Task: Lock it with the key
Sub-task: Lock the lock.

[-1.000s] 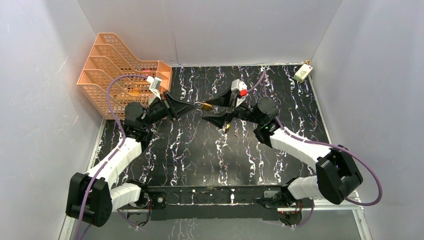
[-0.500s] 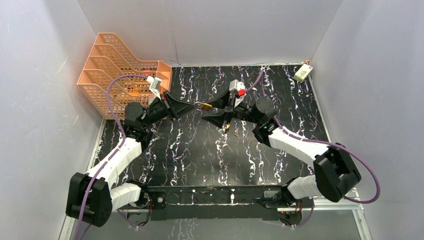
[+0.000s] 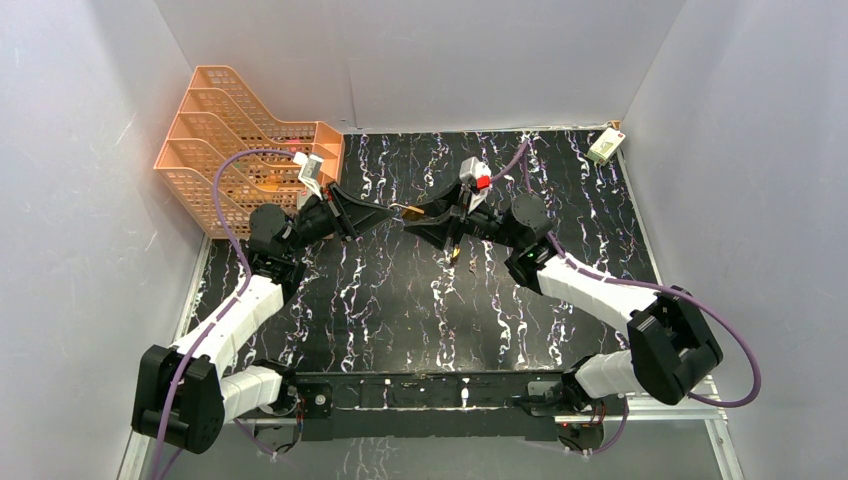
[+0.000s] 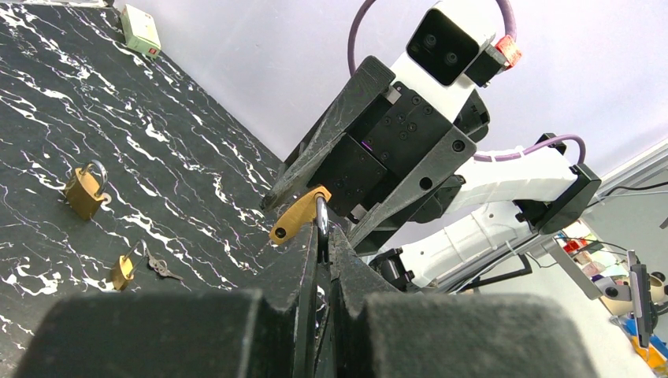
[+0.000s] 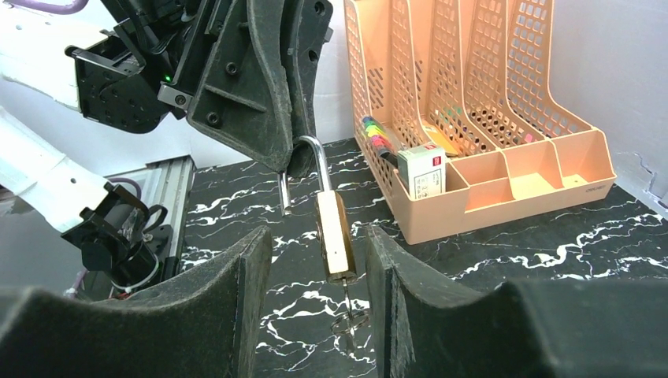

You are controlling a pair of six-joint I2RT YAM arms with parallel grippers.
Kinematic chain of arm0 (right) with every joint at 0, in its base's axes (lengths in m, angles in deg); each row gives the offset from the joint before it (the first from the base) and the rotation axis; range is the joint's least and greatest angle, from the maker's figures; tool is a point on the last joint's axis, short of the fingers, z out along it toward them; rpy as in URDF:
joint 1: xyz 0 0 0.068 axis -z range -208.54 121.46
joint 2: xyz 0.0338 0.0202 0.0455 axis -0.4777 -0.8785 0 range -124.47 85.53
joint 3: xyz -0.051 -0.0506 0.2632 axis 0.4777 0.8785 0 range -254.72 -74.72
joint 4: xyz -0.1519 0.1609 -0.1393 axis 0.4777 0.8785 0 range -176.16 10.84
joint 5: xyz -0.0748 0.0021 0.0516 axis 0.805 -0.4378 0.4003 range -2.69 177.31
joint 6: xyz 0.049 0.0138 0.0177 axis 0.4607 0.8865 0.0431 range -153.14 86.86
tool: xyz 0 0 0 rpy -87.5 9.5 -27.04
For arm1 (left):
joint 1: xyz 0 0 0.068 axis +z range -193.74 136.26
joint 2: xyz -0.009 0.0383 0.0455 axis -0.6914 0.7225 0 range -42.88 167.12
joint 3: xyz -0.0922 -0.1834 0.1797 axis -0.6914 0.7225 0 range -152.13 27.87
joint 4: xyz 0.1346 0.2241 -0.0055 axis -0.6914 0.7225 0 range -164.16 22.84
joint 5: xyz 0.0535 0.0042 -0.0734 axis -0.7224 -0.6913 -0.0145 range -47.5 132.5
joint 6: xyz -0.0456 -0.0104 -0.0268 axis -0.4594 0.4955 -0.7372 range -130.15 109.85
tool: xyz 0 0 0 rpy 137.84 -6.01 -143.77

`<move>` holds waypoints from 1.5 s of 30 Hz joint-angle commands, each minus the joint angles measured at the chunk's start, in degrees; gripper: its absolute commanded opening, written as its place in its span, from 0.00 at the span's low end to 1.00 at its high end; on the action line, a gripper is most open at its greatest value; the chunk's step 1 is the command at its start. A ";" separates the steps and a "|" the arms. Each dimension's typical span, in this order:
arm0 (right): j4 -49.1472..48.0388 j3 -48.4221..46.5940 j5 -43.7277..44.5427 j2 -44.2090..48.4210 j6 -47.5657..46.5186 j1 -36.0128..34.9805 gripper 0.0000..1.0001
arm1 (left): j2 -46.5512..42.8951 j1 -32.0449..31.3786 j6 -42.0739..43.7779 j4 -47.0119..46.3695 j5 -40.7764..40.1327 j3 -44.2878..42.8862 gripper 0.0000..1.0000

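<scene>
Mid-table, raised off the surface: left gripper (image 4: 321, 239) clenched on the shackle (image 5: 312, 150) of a brass padlock (image 5: 335, 236), pinching the bend of the loop. The body hangs straight down in the right wrist view. The shackle is open: one leg runs into the body, the other ends free beside it. A thin key (image 5: 346, 299) pokes out under the body with a ring below it; detail is dim. Right gripper (image 5: 317, 231) is released, one finger on each side of the padlock body with a gap on both sides, not touching it. From above, the two grippers meet nose to nose near the middle of the black marbled table (image 3: 380, 320), slightly toward the far side. On the table below, in the left wrist view: a second padlock (image 4: 85, 189) lying flat, and nearer, a small padlock (image 4: 122, 272) just beside loose keys (image 4: 161, 266). Orange file rack (image 3: 250, 150) stands at the far left, behind the left arm, with a small box (image 5: 425, 177) in one front compartment. White-green box (image 3: 605, 147) sits in the far right corner.
</scene>
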 commanded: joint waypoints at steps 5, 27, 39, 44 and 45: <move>-3.70 0.89 1.25 2.63 1.27 1.19 0.54 | -1.54 -0.30 0.92 -4.33 0.50 -2.06 0.00; -5.66 -3.41 -11.48 -3.05 6.79 2.93 0.51 | -1.45 -0.35 0.69 -4.33 0.39 -1.88 0.00; -6.16 -1.66 -8.28 -1.38 5.18 2.90 0.49 | -1.03 -0.34 0.93 -4.33 0.42 -1.66 0.00; -7.51 -1.24 -7.51 -1.15 4.95 2.93 0.49 | -0.95 -0.34 0.90 -4.33 0.49 -1.66 0.00; -7.70 -1.24 -7.52 -1.10 4.96 2.88 0.49 | -0.95 -0.35 0.90 -4.33 0.50 -1.62 0.00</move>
